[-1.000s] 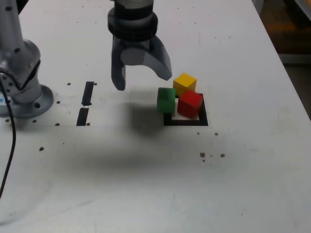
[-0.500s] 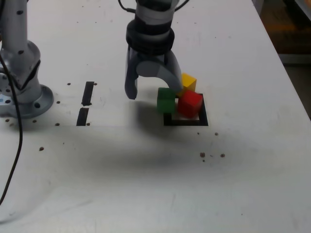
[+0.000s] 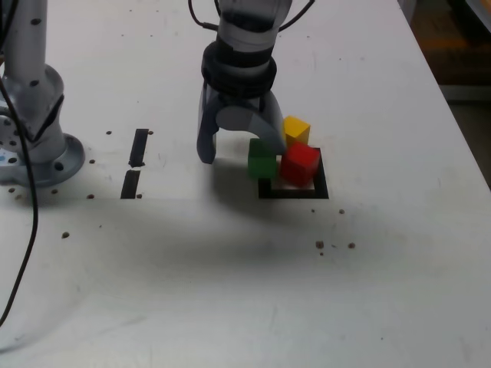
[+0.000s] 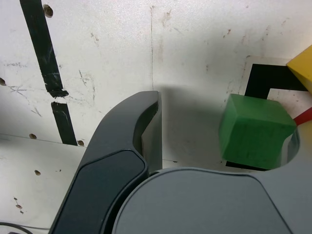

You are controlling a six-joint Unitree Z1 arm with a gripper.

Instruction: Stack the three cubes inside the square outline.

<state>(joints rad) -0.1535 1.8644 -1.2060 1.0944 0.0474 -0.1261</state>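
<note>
Where the open end effector (image 3: 240, 150) straddles the green cube (image 3: 262, 159), 1 finger hides the cube's top.

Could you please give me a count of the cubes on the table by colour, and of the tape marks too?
Red cube: 1
Yellow cube: 1
Green cube: 1
Black tape square: 1
Short black tape strips: 2
Total: 6
</note>
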